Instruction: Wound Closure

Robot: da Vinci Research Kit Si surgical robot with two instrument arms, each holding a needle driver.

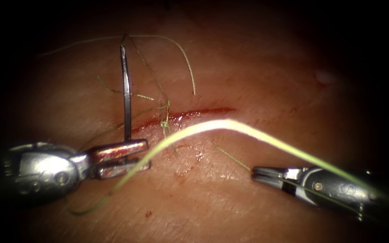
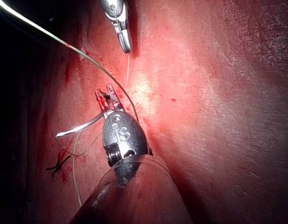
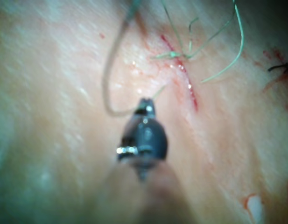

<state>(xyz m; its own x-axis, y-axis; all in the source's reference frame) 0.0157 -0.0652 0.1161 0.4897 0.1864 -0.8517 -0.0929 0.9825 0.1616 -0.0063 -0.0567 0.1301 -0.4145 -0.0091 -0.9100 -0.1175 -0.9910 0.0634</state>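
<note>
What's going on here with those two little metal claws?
It's suturing practice on pork tissue. The left tool grips the curved needle near one end; the needle stands above the cut, seemingly free of the tissue. The right tool, right of the knot, has its jaws shut on the thread.

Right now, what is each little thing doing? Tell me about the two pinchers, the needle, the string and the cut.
left tool: jaws shut on the needle near one end.
right tool: jaws shut on the thread.
needle: stands up from the left tool's jaws, out of the tissue.
thread: arcs loose above the cut.
cut: part closed by a knot, red fluid along it.
tissue: lies flat.
</note>
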